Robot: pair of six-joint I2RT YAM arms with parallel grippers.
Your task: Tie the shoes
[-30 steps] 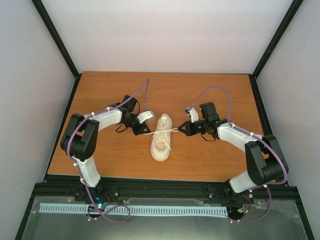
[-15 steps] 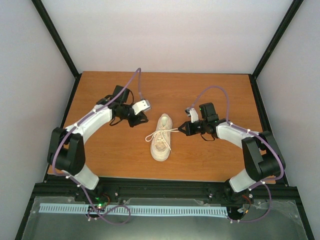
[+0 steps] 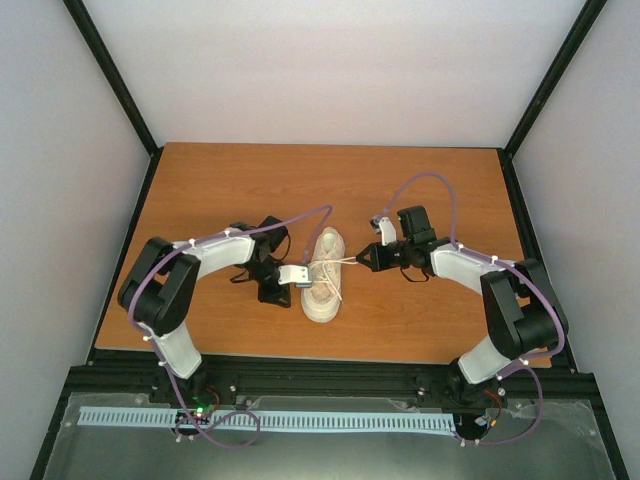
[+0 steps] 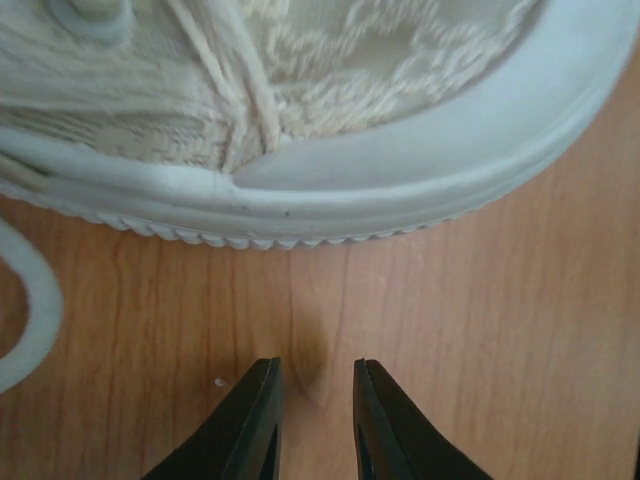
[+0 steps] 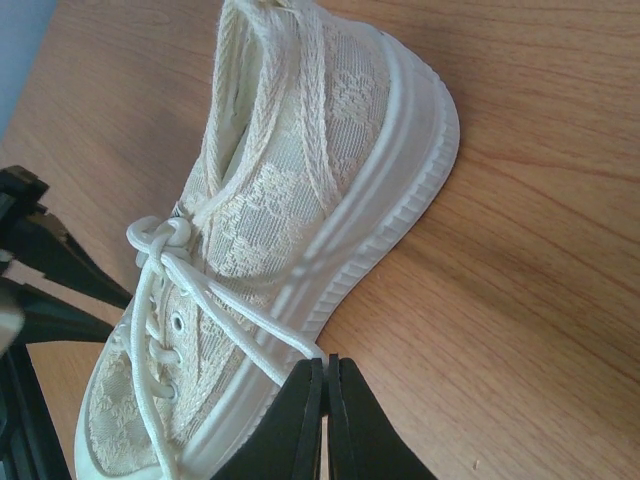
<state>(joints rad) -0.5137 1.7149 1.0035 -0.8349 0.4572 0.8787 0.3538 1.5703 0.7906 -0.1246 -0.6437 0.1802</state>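
The cream sneaker (image 3: 322, 285) lies mid-table, toe toward the arms. My right gripper (image 3: 362, 259) is at its right side, shut on a white lace (image 5: 235, 318) that runs taut from a knot (image 5: 160, 235) over the eyelets; in the right wrist view the fingertips (image 5: 326, 362) pinch the doubled strand. My left gripper (image 3: 297, 282) sits low at the shoe's left side. In the left wrist view its jaws (image 4: 315, 372) stand a little apart over bare wood, a short way from the sole (image 4: 400, 190). A loose lace loop (image 4: 35, 310) lies to their left.
The wooden table (image 3: 220, 190) is bordered by a black frame and white walls. My left arm's black fingers (image 5: 60, 275) show beyond the shoe in the right wrist view. Purple cables arch above both arms.
My left gripper let go of the left lace, swung up and back, then came down low beside the shoe's left side with jaws slightly apart. The freed lace fell slack. The right gripper held still.
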